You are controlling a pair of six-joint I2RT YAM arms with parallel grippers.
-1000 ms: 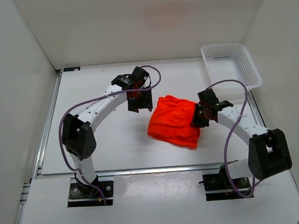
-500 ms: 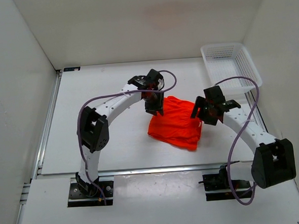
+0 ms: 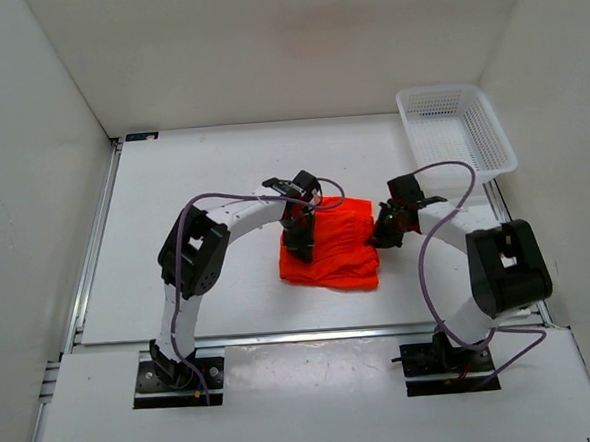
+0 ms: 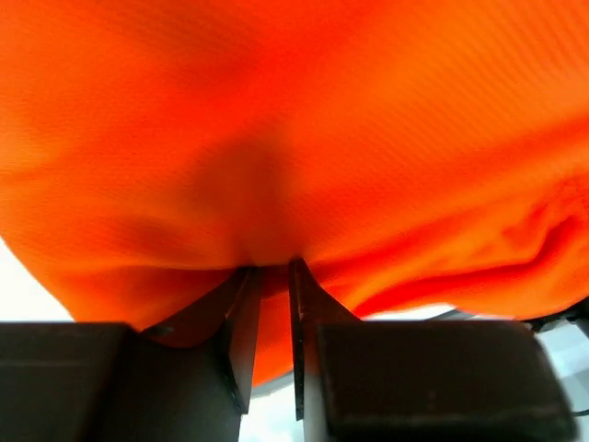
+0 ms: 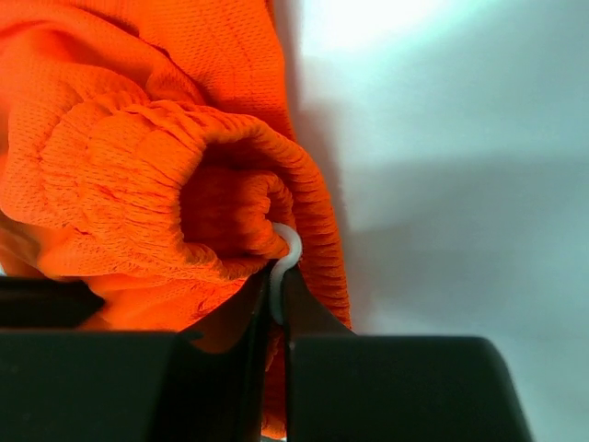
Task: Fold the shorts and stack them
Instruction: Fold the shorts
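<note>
The orange-red shorts lie bunched in the middle of the table, between the two arms. My left gripper is over their left part and is slightly open at a fold of the fabric, which fills the left wrist view. My right gripper is at their right edge, shut on the gathered waistband with the white drawstring pinched between its jaws.
A white mesh basket stands at the back right corner of the table. White walls close in the table on the left, back and right. The table's metal front edge runs just before the arm bases.
The right gripper has moved slightly inward with the shorts. The left gripper came from the back left onto the cloth. The shorts now lie more compact, shifted left.
</note>
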